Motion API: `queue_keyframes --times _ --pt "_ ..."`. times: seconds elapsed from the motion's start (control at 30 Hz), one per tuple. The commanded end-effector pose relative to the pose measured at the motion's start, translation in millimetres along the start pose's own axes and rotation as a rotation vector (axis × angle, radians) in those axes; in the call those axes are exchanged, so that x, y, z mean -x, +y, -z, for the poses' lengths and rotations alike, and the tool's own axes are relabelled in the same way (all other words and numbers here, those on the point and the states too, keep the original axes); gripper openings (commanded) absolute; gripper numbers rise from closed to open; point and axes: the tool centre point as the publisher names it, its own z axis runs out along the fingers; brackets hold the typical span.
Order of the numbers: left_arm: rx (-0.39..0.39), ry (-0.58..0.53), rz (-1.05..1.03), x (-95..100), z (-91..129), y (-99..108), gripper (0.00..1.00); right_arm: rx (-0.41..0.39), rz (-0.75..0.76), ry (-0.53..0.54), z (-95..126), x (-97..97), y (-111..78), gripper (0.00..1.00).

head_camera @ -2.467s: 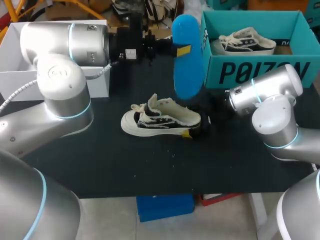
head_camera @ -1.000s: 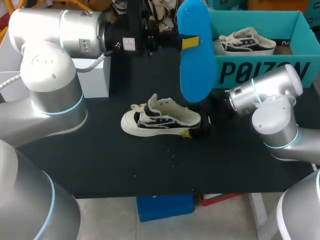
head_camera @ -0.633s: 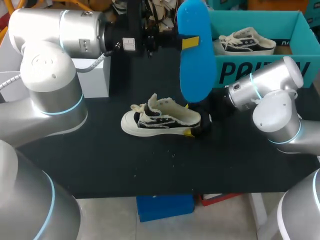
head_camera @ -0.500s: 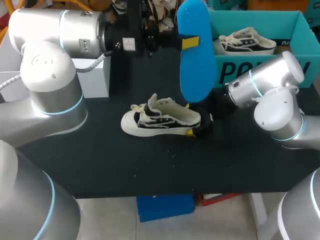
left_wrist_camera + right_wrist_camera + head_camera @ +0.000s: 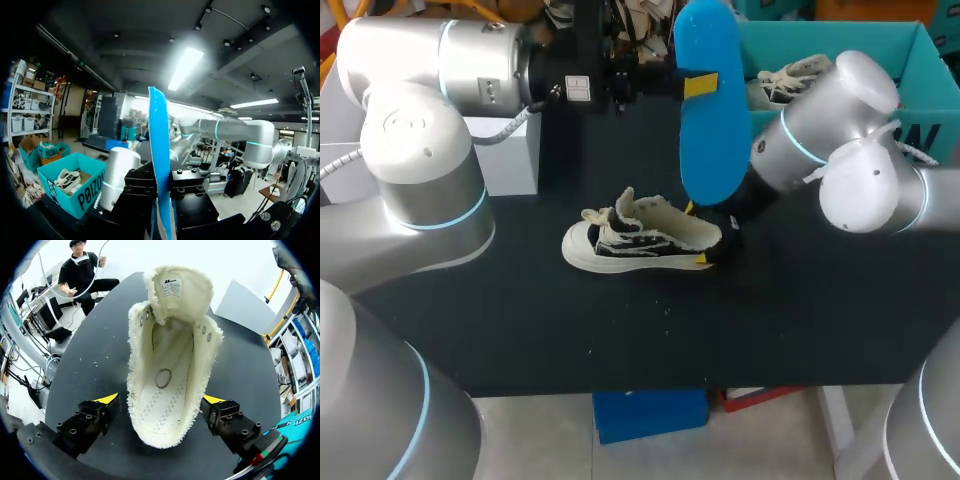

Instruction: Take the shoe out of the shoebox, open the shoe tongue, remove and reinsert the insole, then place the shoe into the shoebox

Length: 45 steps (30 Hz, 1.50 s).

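A white and black shoe (image 5: 640, 240) lies on the black table, toe to the left, its tongue folded forward and its inside bare (image 5: 167, 370). My right gripper (image 5: 699, 235) stands open at the heel, one yellow fingertip (image 5: 107, 399) on each side of it and a small gap to the shoe. Above and behind the shoe, my left gripper (image 5: 692, 86) is shut on the blue insole (image 5: 712, 110), which hangs upright. The left wrist view shows that insole (image 5: 159, 165) edge-on between the fingers. The teal shoebox (image 5: 920, 55) stands at the back right.
A second shoe (image 5: 792, 78) lies inside the teal shoebox, seen also as a shoe (image 5: 66, 178) in the left wrist view. A white box (image 5: 508, 155) stands at the back left. My right arm's elbow (image 5: 865, 185) hangs in front of the shoebox.
My right arm has swung up and to the left, and its fingers have spread a little wider at the heel. The left arm lifted the insole rightward earlier and now holds still.
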Motion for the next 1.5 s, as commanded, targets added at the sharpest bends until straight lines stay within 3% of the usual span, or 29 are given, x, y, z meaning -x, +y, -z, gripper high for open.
queue_keyframes --times 0.03,0.43,1.5 --pt "0.000 -0.004 -0.001 -0.7 -0.7 0.5 0.00 -0.209 -0.001 0.012 2.8 2.6 4.9 1.00" --pt "0.000 -0.004 -0.001 -0.7 -0.7 0.5 0.00 -0.306 -0.043 0.029 4.5 2.0 3.2 1.00" --pt "0.000 -0.004 -0.001 -0.7 -0.7 0.5 0.00 -0.361 -0.140 0.039 2.0 6.0 2.8 1.00"
